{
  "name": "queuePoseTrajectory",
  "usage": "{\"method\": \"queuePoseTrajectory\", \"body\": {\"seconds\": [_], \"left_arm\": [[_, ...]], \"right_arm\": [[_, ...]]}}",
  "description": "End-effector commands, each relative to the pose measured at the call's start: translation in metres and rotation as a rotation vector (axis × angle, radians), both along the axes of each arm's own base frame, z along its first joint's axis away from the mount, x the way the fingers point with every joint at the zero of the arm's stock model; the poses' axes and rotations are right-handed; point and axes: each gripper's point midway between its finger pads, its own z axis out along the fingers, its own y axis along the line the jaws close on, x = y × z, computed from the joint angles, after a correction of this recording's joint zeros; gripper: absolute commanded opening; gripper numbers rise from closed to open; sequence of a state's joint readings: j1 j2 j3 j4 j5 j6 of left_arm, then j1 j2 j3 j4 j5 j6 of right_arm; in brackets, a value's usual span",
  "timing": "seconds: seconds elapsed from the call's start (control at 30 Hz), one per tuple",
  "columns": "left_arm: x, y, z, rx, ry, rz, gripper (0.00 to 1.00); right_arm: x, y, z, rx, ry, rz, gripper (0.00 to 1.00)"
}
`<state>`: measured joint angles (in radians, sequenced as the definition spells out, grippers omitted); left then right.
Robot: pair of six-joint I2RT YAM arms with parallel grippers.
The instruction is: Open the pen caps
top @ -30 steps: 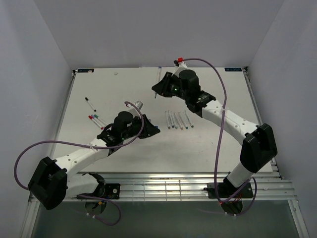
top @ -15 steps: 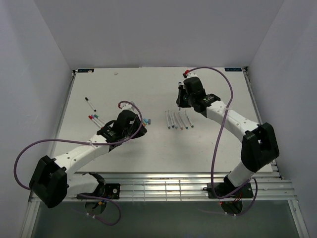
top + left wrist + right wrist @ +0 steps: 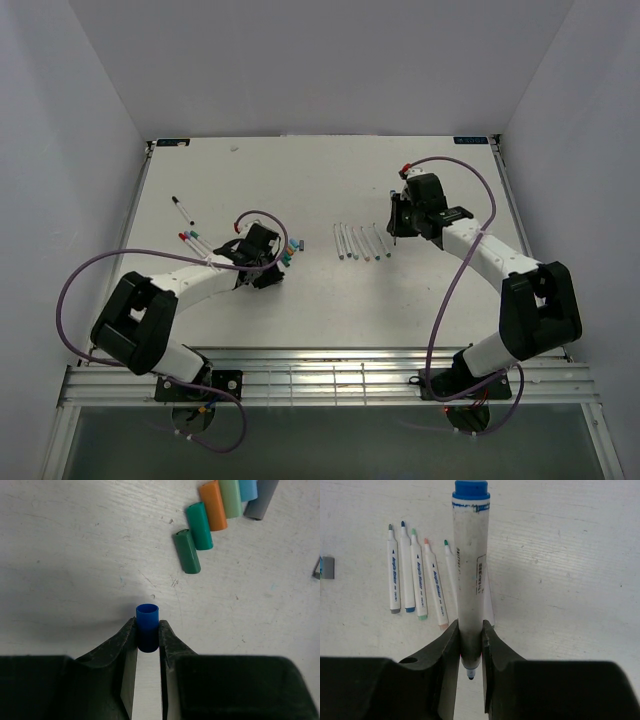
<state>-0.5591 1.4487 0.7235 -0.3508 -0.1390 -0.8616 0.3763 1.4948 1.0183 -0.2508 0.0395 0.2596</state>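
Note:
My left gripper [image 3: 147, 626] is shut on a short blue pen cap [image 3: 147, 617], just above the table. Beyond it lies a row of loose caps: dark green [image 3: 186, 551], teal [image 3: 200, 526], orange [image 3: 213, 506], light green, blue and grey. In the top view this gripper [image 3: 268, 272] is beside that row of caps [image 3: 292, 246]. My right gripper [image 3: 470, 630] is shut on a white pen [image 3: 470, 570] with a blue end, its uncapped tip between the fingers. In the top view it [image 3: 396, 226] hovers right of a row of uncapped pens [image 3: 360, 242].
Several uncapped pens [image 3: 415, 577] lie side by side left of the held pen. A few capped pens [image 3: 192, 240] and a black-ended pen [image 3: 182, 208] lie at the table's left. Purple cables loop over both arms.
The two grippers have moved apart. The left one swung down-left with the blue cap to the cap row. The right one carried the pen right and nearer, beside the uncapped pens.

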Motion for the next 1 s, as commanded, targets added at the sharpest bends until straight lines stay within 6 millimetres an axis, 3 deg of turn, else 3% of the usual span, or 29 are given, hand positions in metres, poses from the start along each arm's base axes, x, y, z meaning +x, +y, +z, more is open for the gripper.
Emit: {"method": "queuePoseTrajectory", "body": {"seconds": [0.0,0.2,0.33,0.47,0.73,0.97], "left_arm": [[0.021,-0.012,0.014,-0.054,-0.046,-0.002,0.00],[0.031,-0.011,0.010,-0.065,-0.032,0.005,0.16],[0.033,-0.009,0.006,-0.067,-0.023,0.012,0.34],[0.031,-0.007,0.000,-0.068,-0.004,0.021,0.46],[0.032,-0.008,0.004,-0.087,-0.012,0.023,0.56],[0.032,-0.008,0.024,-0.118,-0.064,0.012,0.60]], "right_arm": [[0.009,0.000,0.001,0.009,-0.043,0.029,0.08],[0.013,-0.006,-0.014,0.000,-0.016,0.046,0.08],[0.016,-0.012,-0.026,-0.013,0.002,0.049,0.08],[0.017,-0.015,-0.034,-0.012,0.019,0.058,0.08],[0.021,-0.014,-0.044,0.007,0.044,0.080,0.08],[0.021,-0.015,-0.059,-0.018,0.079,0.092,0.08]]}}
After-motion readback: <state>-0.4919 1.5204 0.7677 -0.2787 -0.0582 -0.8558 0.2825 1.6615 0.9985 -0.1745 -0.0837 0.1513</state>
